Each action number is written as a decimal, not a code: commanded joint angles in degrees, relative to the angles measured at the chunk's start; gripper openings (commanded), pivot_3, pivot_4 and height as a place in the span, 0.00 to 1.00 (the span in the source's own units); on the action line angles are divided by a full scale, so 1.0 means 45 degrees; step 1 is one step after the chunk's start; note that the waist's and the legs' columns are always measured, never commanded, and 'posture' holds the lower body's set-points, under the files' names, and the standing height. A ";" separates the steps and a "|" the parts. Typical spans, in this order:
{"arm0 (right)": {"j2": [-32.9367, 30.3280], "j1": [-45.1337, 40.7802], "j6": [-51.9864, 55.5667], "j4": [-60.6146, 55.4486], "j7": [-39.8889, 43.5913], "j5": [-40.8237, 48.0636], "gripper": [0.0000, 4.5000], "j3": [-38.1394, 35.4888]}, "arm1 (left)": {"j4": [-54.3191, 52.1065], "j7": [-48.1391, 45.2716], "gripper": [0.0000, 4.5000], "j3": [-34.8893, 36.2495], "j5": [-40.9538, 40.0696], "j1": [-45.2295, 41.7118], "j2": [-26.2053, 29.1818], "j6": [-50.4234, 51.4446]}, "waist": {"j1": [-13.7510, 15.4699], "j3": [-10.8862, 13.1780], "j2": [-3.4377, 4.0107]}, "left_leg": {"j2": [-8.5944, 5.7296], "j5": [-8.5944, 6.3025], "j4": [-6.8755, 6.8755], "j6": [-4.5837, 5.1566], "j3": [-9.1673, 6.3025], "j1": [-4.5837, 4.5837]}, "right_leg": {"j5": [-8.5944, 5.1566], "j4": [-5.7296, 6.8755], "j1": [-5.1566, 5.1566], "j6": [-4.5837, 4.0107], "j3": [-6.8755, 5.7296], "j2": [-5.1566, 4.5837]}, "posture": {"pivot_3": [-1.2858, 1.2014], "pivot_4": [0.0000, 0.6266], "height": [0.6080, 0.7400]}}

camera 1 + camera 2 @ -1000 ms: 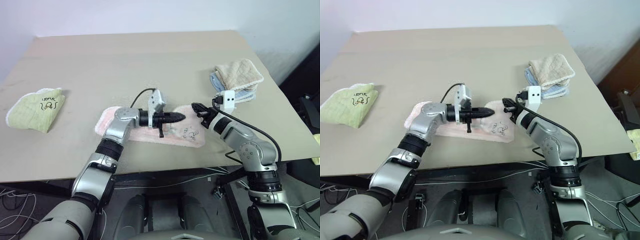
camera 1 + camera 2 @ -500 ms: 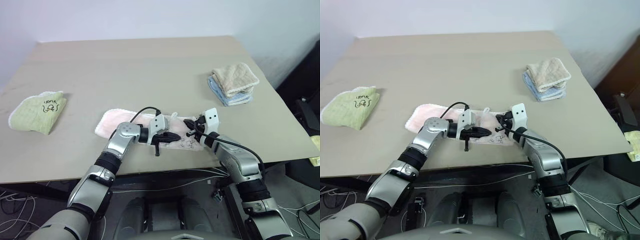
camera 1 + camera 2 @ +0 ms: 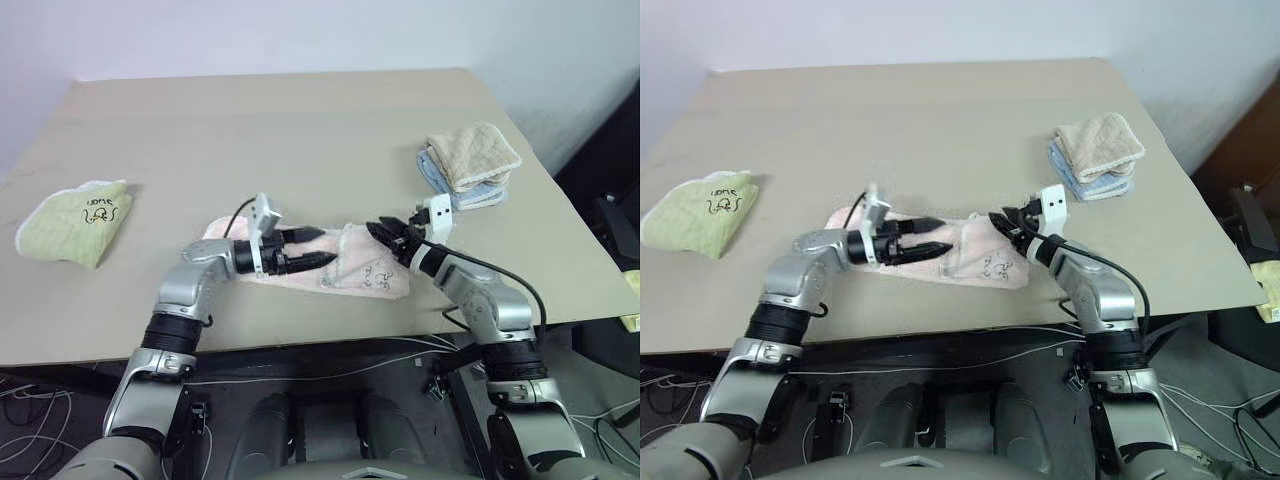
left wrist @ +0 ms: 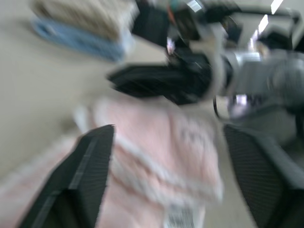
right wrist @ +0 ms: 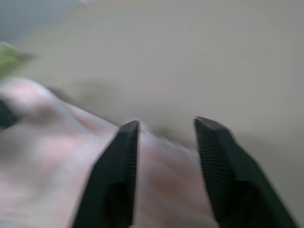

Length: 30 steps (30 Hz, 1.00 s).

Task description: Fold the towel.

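Towel (image 3: 345, 268): pale pink, folded into a short strip, lying on the table (image 3: 300, 130) close to its near edge, between the two grippers.
Towel detail: white scalloped trim and a small dark drawing face up on its right half; the right end sits bunched and slightly raised.
Left gripper (image 3: 318, 246): level above the towel's left half, pointing toward the right arm, black fingers (image 4: 80, 178) spread wide with nothing between them.
Right gripper (image 3: 385, 234): at the towel's right end, pointing toward the left arm, fingers (image 5: 116, 178) parted with a clear gap; the pink cloth lies below and beyond them, not pinched.
Between the arms: the two sets of fingertips face each other over the towel's middle, apart.
Green cloth (image 3: 75, 220): folded, with dark writing, near the table's left edge, well apart from the towel.
Beige cloth (image 3: 475, 152): stacked on a light blue cloth (image 3: 450, 190) toward the table's right edge.
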 commanded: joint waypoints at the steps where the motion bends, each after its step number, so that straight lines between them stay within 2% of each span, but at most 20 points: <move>1: -0.1107 -0.0442 0.1333 -0.2494 0.1505 0.1993 0.73 -0.0695 | -0.0803 0.0713 1.00 0.1841 -0.0993 -0.0017 0.1212 0.0666 | -0.0034 0.0004 0.0005 | 0.0000 0.0000 -0.0005 0.0000 0.0000 -0.0007 | 0.0000 -0.0002 -0.0009 0.0001 0.0001 0.0002 | 0.52 0.24 1.00; 4: -0.1649 -0.0489 0.1935 -0.2893 0.2067 0.2481 0.95 -0.0588 | -0.1439 0.1148 1.00 0.2467 -0.1395 0.0518 0.2002 0.1345 | -0.0024 0.0002 0.0003 | 0.0001 -0.0002 -0.0027 -0.0002 0.0002 -0.0003 | -0.0004 -0.0020 -0.0006 -0.0002 0.0000 0.0004 | 0.52 0.24 1.00; 5: -0.1806 -0.0492 0.1950 -0.2947 0.2157 0.2287 0.99 -0.0354 | -0.1778 0.1433 1.00 0.2835 -0.1700 0.0797 0.2274 0.1845 | -0.0013 0.0002 0.0003 | 0.0001 -0.0002 -0.0036 -0.0003 0.0002 0.0000 | -0.0021 -0.0029 -0.0001 -0.0031 -0.0002 0.0000 | 0.52 0.24 1.00; 9: -0.1936 -0.0568 0.1598 -0.2736 0.2302 0.1302 0.99 0.0556 | -0.3571 0.3112 1.00 0.4681 -0.3167 0.2353 0.3114 0.4117 | -0.0018 0.0008 -0.0005 | -0.0002 -0.0018 -0.0039 -0.0030 0.0006 -0.0005 | -0.0030 -0.0040 -0.0006 -0.0049 0.0007 -0.0025 | 0.52 0.24 1.00; 12: -0.1771 -0.0735 0.1421 -0.2382 0.2173 0.0923 0.99 0.0742 | -0.4970 0.4507 1.00 0.5762 -0.4392 0.3369 0.3170 0.5643 | 0.0003 0.0009 -0.0004 | -0.0004 -0.0024 -0.0054 -0.0040 0.0008 -0.0020 | -0.0032 -0.0045 -0.0026 -0.0053 0.0025 -0.0035 | 0.52 0.24 1.00; 15: -0.1707 -0.0925 0.1329 -0.2094 0.2265 0.0568 0.99 0.0960 | -0.6176 0.7077 1.00 0.7035 -0.4690 0.4764 0.2655 0.6664 | 0.0012 0.0009 -0.0004 | -0.0005 -0.0026 -0.0067 -0.0043 0.0006 -0.0027 | -0.0034 -0.0048 -0.0034 -0.0057 0.0023 -0.0042 | 0.52 0.24 1.00; 18: -0.1734 -0.1059 0.1166 -0.1909 0.2597 0.0260 0.99 0.1262 | -0.6686 0.9087 1.00 0.7930 -0.5564 0.5319 0.1986 0.7678 | 0.0029 0.0010 -0.0006 | -0.0005 -0.0027 -0.0078 -0.0044 0.0008 -0.0027 | -0.0035 -0.0054 -0.0040 -0.0059 0.0025 -0.0042 | 0.52 0.24 1.00; 22: -0.1813 -0.1250 0.1013 -0.1631 0.3014 -0.0143 0.99 0.1595 | -0.7228 1.1101 1.00 0.8645 -0.7226 0.5698 0.1341 0.9185 | 0.0057 0.0011 -0.0011 | -0.0005 -0.0026 -0.0079 -0.0046 0.0006 -0.0031 | -0.0036 -0.0053 -0.0041 -0.0061 0.0016 -0.0041 | 0.52 0.24 1.00; 30: -0.1870 -0.1368 0.0802 -0.1258 0.3444 -0.0759 0.99 0.1813 | -0.6601 1.4272 1.00 0.8947 -0.9291 0.5790 0.0375 1.0199 | 0.0044 0.0010 -0.0012 | -0.0010 -0.0026 -0.0079 -0.0048 0.0012 -0.0031 | -0.0035 -0.0056 -0.0047 -0.0062 0.0014 -0.0037 | 0.52 0.24 1.00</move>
